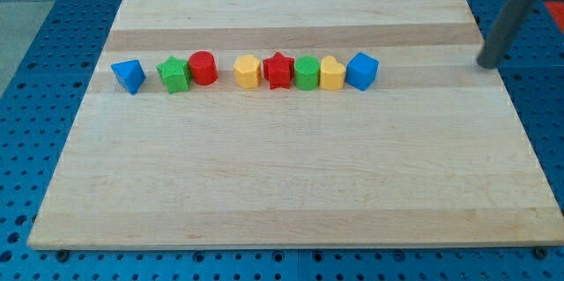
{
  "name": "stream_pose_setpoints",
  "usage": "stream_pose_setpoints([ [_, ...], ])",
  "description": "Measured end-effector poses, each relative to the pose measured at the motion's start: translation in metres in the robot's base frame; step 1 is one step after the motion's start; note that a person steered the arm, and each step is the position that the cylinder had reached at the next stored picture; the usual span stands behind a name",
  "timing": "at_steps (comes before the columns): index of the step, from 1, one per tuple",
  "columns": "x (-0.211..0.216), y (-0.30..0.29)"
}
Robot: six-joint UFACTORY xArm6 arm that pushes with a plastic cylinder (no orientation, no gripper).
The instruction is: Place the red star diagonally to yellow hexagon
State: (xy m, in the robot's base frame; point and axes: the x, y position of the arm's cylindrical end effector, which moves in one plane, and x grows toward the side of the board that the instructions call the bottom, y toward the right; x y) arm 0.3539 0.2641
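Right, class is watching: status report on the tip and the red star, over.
My tip at board's right edge, clear of all blocks. Red star in the row, wedged between yellow hexagon and green cylinder.

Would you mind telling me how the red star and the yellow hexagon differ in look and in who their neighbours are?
The red star is red with pointed arms; the yellow hexagon is yellow with flat sides. The red star is hemmed in, with the yellow hexagon on its left and a green block on its right; the yellow hexagon has a gap on its left before the red cylinder. Both sit in the same row, far from my tip.
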Motion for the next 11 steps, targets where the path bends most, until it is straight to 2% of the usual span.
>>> stream_pose_setpoints([
  [1,-0.018,-0.076],
  [2,-0.018,-0.159],
  [3,-0.018,-0.219],
  [4,-0.018,-0.253],
  [7,0.003,-0.259],
  [9,-0.008,-0.303],
  [10,0.013,-0.316],
  [11,0.051,-0.314],
])
